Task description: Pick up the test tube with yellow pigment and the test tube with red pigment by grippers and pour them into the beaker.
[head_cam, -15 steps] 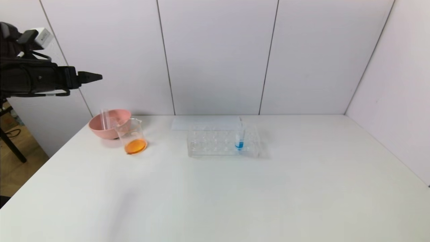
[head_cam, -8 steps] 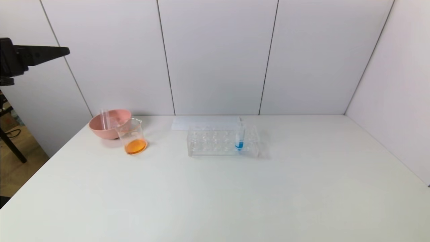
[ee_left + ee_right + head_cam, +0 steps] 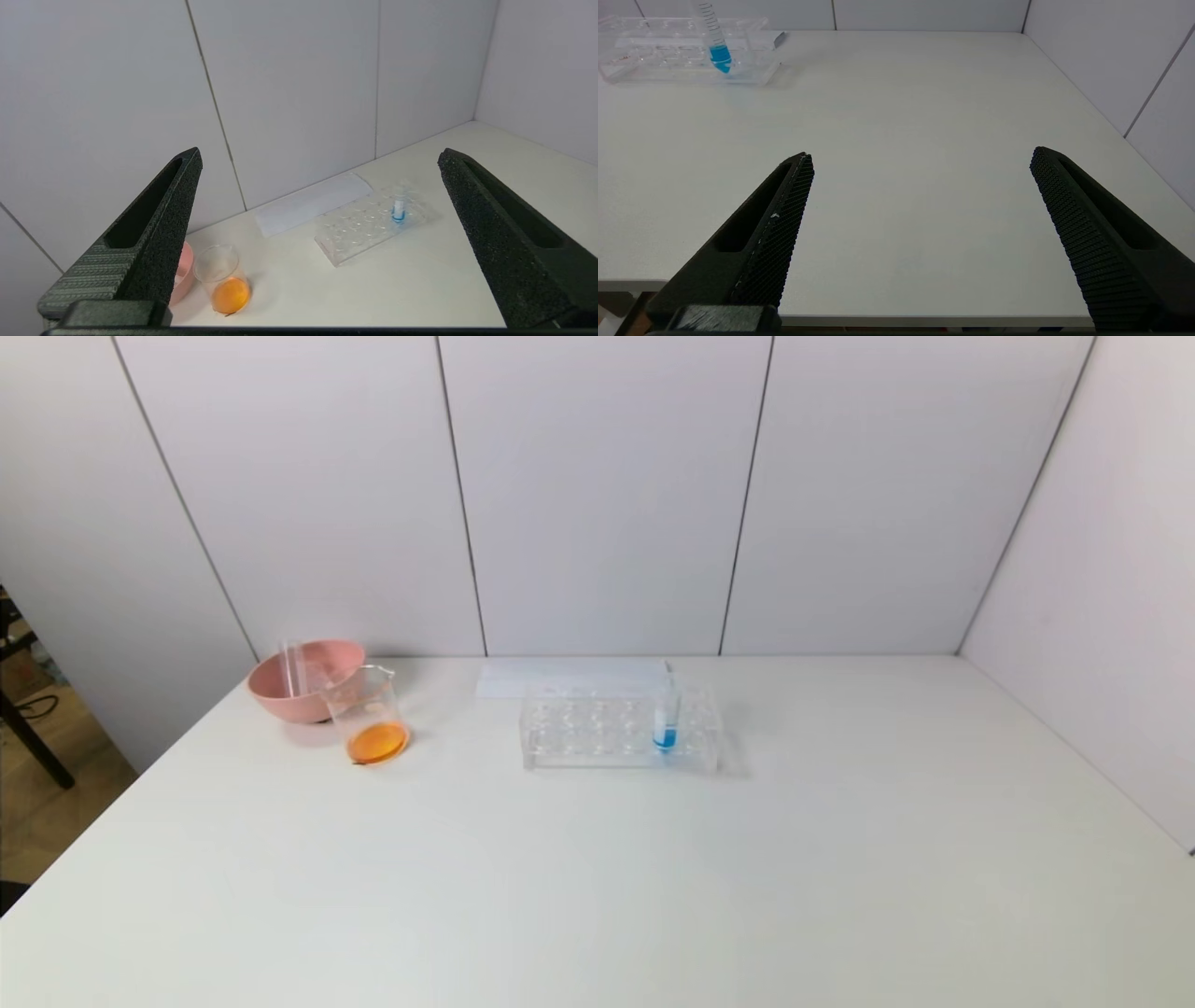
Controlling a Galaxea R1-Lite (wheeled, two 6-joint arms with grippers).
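Orange liquid sits in the bottom of the beaker (image 3: pixel 366 715), which stands upright on the white table (image 3: pixel 597 877), touching or just in front of the pink bowl (image 3: pixel 297 679). Two empty clear tubes (image 3: pixel 293 668) lean inside that bowl; can't tell which one held yellow and which red. Left gripper (image 3: pixel 317 163) is out of the head view, raised above the table's left side, fingers spread wide, nothing between them; beaker and bowl lie below and ahead of its left finger (image 3: pixel 154 224), the clear tube rack (image 3: pixel 369 224) farther ahead between the two fingers. The blue-liquid tube (image 3: pixel 665 719) stands upright in the rack, toward its right end; a white sheet (image 3: pixel 569 678) lies just behind the rack. Right gripper (image 3: pixel 920 158) hangs low at the table's near edge, fingers also wide apart and empty, rack well ahead and off to its left.
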